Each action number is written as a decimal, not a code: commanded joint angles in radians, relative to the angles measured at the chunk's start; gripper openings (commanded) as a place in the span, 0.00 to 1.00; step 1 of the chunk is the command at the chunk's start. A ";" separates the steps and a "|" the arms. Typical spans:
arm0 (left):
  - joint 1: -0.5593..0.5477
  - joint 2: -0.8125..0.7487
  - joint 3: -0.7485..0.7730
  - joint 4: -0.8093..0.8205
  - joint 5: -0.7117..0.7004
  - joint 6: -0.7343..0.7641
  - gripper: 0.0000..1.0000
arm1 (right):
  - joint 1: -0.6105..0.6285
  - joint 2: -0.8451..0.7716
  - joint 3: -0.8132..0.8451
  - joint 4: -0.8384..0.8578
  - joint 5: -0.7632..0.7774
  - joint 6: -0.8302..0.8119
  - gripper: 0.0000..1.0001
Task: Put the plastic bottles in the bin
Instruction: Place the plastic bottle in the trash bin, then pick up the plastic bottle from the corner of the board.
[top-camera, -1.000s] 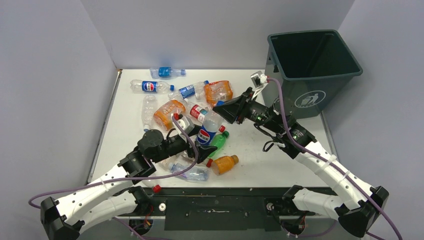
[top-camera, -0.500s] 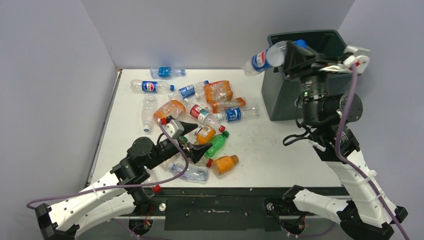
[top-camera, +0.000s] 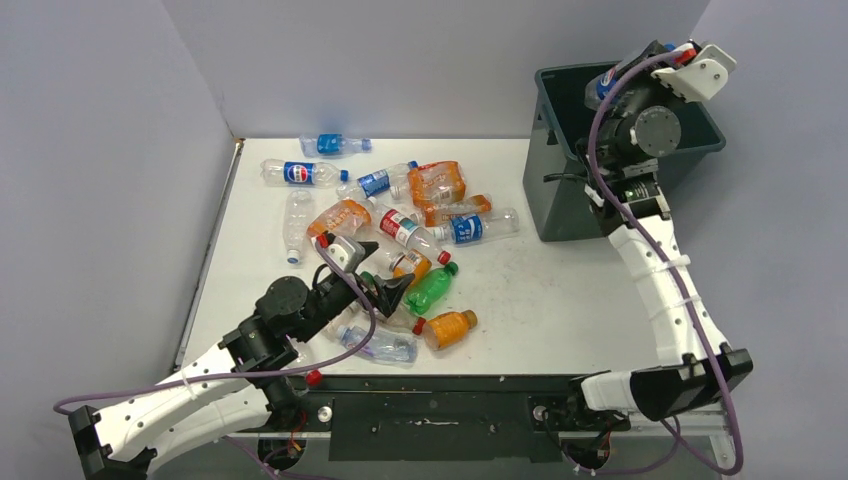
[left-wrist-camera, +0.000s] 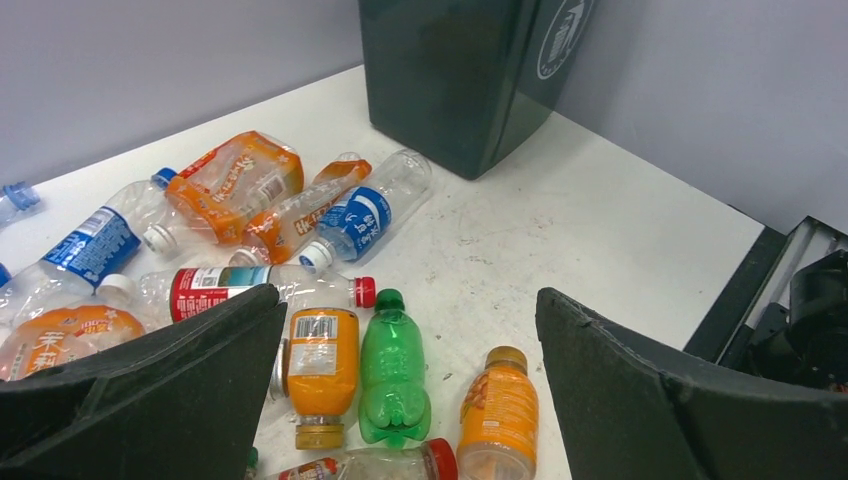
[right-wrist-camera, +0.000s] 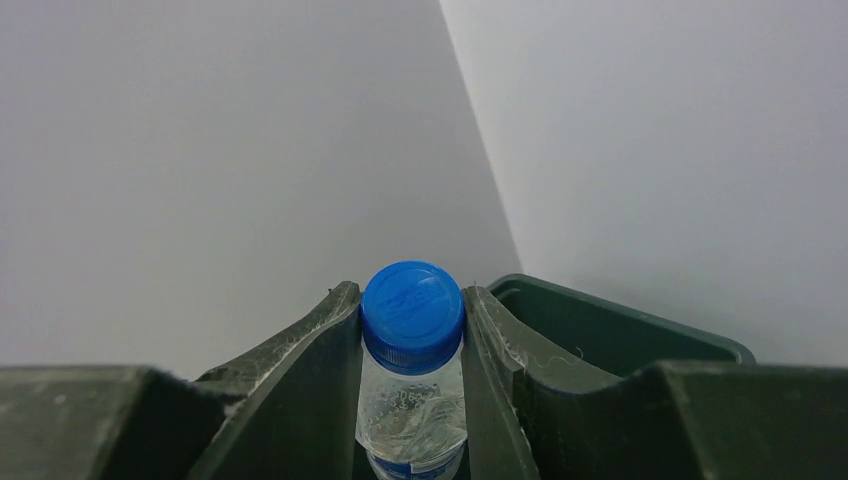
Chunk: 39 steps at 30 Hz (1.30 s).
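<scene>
Pinching a blue-capped bottle (right-wrist-camera: 412, 395), right pincer (right-wrist-camera: 412, 300), plain only in wrist view; left pincer (left-wrist-camera: 408, 300) spread

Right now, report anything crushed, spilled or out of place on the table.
The big orange bottle toward the back wall is crushed, its label crumpled. A small red thing, maybe a cap, lies off the table on the front rail. No spill shows.
</scene>
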 joint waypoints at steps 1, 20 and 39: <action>-0.017 -0.019 0.038 -0.009 -0.095 0.019 0.96 | -0.108 0.051 -0.016 0.053 0.003 0.097 0.05; -0.063 0.004 0.046 -0.037 -0.206 0.039 0.96 | -0.119 0.055 0.012 -0.198 -0.298 0.391 0.90; -0.094 0.033 0.055 -0.068 -0.320 0.107 0.96 | 0.231 -0.246 -0.705 -0.407 -0.921 0.565 0.90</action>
